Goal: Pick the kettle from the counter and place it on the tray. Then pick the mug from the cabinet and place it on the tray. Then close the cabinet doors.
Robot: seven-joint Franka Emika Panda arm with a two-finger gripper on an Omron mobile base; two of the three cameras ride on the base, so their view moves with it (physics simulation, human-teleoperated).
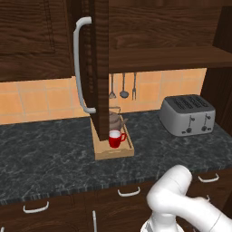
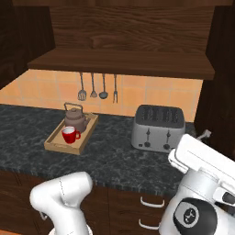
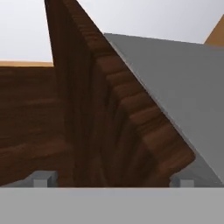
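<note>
1. left base view: kettle (image 1: 114, 120) and red mug (image 1: 116, 138) both sit on the tray (image 1: 113, 153) on the counter (image 1: 45, 149); mug in front of kettle
2. open cabinet door (image 1: 99, 68) stands edge-on before the tray; toaster (image 1: 188, 114) to its right
3. hand view: gripper (image 3: 113, 181) released, jaws wide, holding nothing; dark wood edge between the tips

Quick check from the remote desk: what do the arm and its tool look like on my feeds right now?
The arm is glossy white, built of rounded links, with a dark round joint cap that bears a small light mark. The tool ends in two small grey squared fingertips. No cables show.
</note>
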